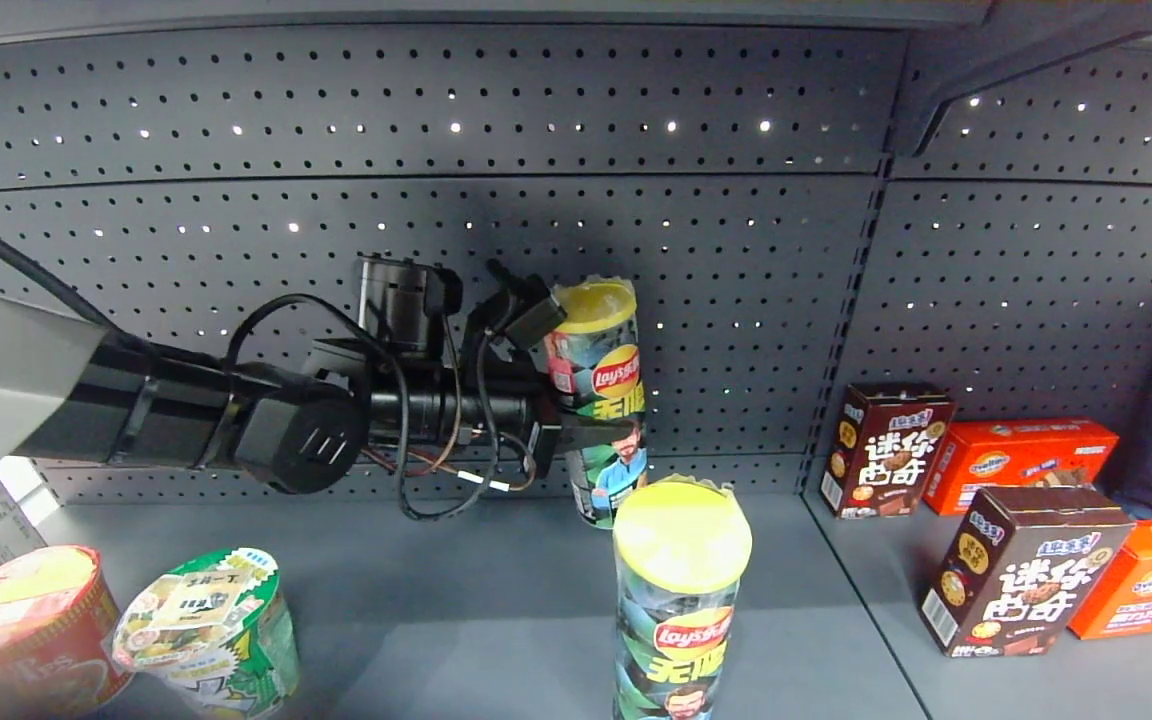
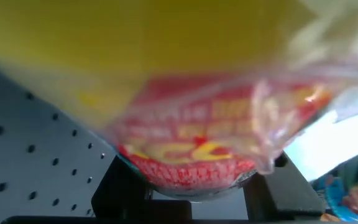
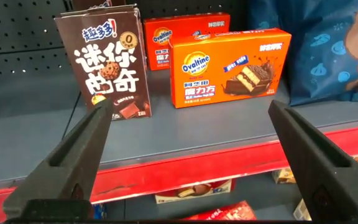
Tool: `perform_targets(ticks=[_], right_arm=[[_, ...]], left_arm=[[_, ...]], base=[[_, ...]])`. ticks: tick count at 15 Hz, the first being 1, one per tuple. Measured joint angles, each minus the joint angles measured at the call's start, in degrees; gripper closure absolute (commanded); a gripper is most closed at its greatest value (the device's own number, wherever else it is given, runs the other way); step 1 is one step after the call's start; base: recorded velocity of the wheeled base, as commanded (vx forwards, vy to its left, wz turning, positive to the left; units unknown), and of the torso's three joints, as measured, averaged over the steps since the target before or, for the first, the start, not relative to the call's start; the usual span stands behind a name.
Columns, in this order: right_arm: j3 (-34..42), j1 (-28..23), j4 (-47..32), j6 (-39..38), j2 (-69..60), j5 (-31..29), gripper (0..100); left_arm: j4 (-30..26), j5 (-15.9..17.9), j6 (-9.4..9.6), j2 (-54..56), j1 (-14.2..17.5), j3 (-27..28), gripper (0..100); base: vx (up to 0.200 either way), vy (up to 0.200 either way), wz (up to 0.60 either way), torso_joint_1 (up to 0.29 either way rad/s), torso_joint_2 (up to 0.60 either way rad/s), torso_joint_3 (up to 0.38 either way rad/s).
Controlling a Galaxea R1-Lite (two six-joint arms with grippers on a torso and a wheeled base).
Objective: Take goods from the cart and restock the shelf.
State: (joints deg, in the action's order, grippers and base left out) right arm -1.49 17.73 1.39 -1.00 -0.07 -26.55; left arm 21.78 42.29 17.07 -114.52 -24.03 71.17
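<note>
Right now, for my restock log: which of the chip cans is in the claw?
The rear chip can, nearer the pegboard: the left claw is shut on it. The front chip can stands free.

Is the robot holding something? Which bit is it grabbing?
Yes. The left gripper grips the chips can by its sides, about the middle of the tube. The right gripper is open and holds nothing.

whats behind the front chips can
A second chips can, gripped by the left end effector, with pegboard behind. The front can hides part of its base.
</note>
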Motion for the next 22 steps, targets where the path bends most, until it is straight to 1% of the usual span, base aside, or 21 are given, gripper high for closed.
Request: perform_targets(ticks=[3, 11, 14, 22], right_arm=[[0.0, 0.0, -0.06, -0.06, 0.0, 0.01, 0], [0.0, 0.0, -0.2, -0.23, 0.0, 0.01, 0], [0.0, 0.0, -0.2, -0.23, 0.0, 0.01, 0], [-0.02, 0.0, -0.27, -0.44, 0.0, 0.01, 0]], left_arm=[[1.52, 0.0, 0.34, -2.22, -0.04, 0.18, 100], [1.65, -0.01, 0.34, -5.99, -0.69, 2.08, 100], [1.67, 0.0, 0.34, -7.01, -1.22, 2.28, 100], [1.74, -0.06, 0.37, -9.07, -1.22, 2.32, 100]], base=[[0.0, 0.0, 0.0, 0.0, 0.0, 0.0], [0.0, 0.0, 0.0, 0.0, 0.0, 0.0], [0.0, 0.0, 0.0, 0.0, 0.0, 0.0], [0.0, 0.0, 0.0, 0.0, 0.0, 0.0]])
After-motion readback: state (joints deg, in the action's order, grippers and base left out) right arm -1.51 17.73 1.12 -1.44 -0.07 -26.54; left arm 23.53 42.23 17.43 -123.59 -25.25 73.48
